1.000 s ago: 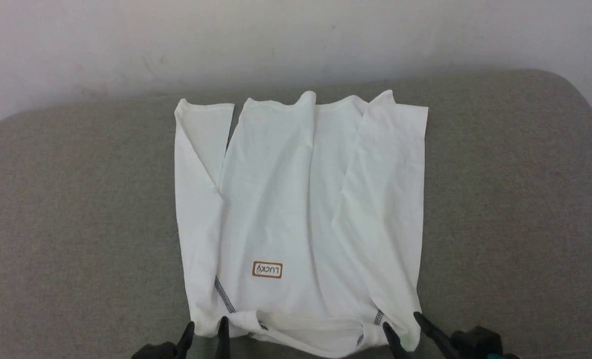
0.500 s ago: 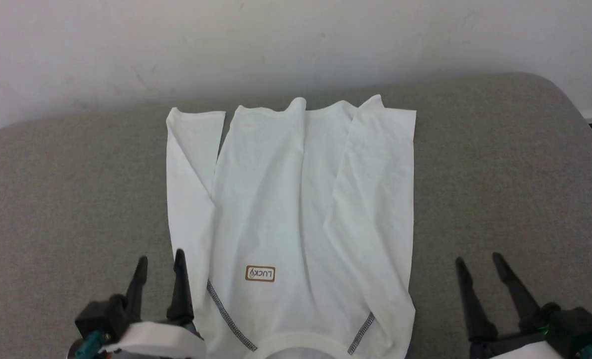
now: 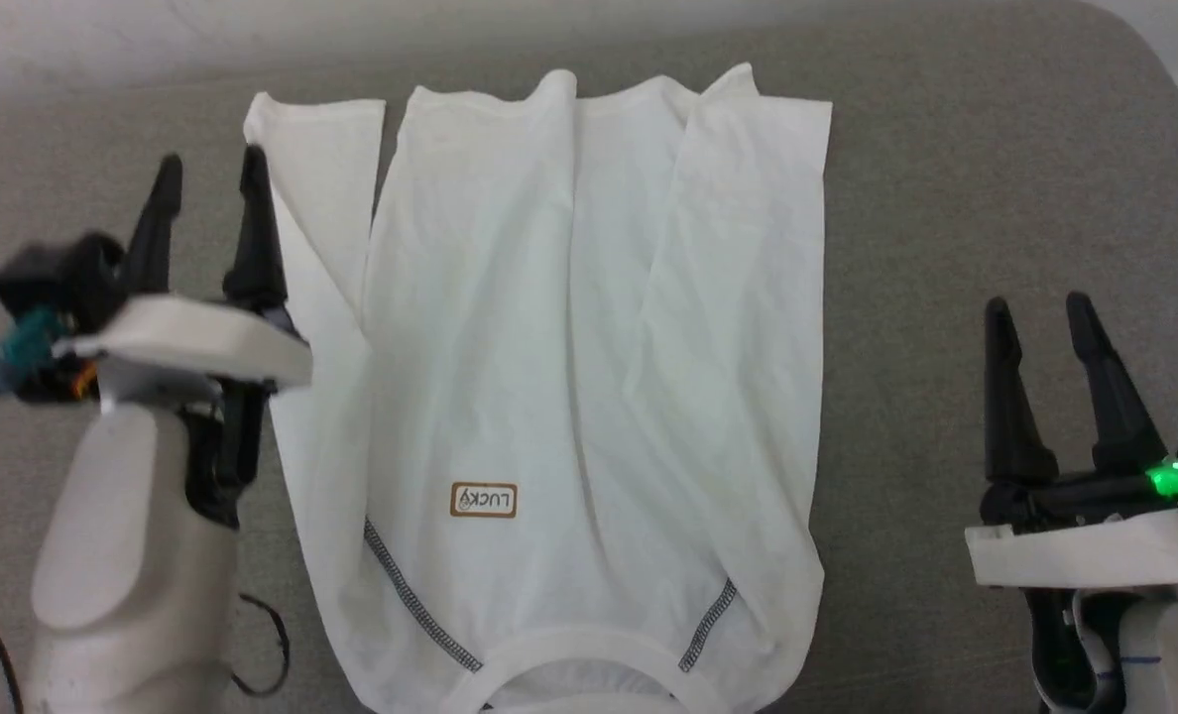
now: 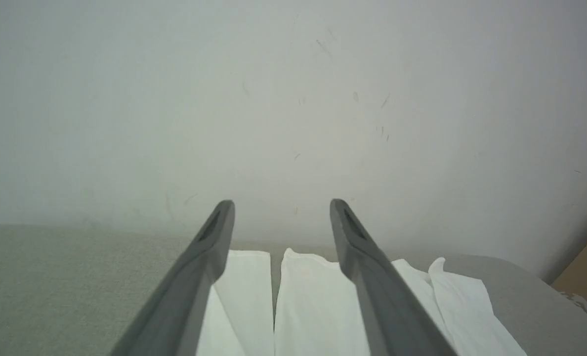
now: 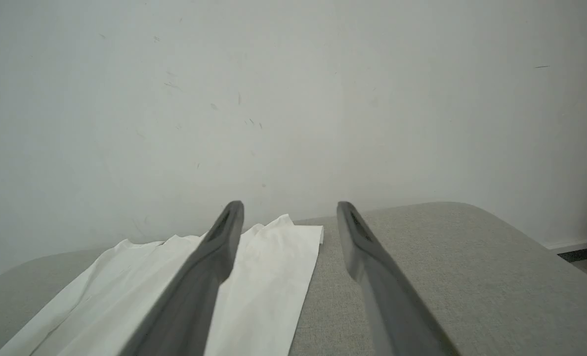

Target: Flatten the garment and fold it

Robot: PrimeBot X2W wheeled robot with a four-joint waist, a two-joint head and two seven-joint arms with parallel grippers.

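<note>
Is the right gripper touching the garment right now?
Apart. The head view shows the right gripper open over bare grey surface, with a clear strip of that surface between it and the right edge of the garment.

- The left gripper (image 3: 210, 161) was high on the left of the head view, its two dark fingers (image 3: 254, 228) pointing up the frame.
- Its jaws stood wide apart, with nothing between them.
- Its pale forearm (image 3: 123, 555) rose from the lower left corner to a white wrist plate (image 3: 192, 337).
- The right gripper (image 3: 1037, 303) was lower, at the right edge, its jaws likewise spread and empty.
- A green light (image 3: 1169, 479) glowed on its wrist, above a white band (image 3: 1075, 555).
- Both wrist views showed the long fingers parted, gripping nothing.
</note>
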